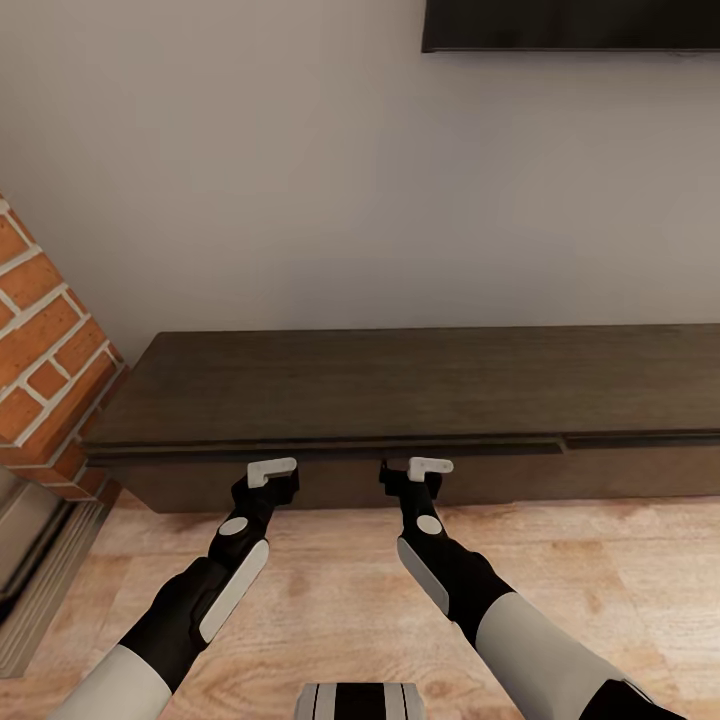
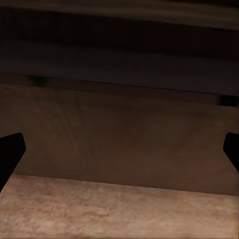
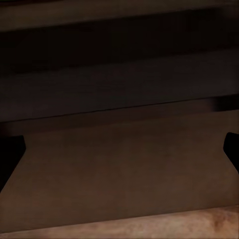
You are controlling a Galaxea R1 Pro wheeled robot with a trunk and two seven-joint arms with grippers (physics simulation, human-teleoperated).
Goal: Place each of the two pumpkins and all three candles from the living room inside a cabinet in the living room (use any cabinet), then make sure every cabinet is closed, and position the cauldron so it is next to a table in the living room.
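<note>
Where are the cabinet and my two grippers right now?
cabinet [image 1: 400, 385]: head view, its flat top.
left gripper [image 1: 272, 477]: head view, between its fingertips.
right gripper [image 1: 412, 472]: head view, between its fingertips.

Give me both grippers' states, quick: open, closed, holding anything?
Left gripper: open, empty, facing the cabinet front.
Right gripper: open, empty, facing the same front.
</note>
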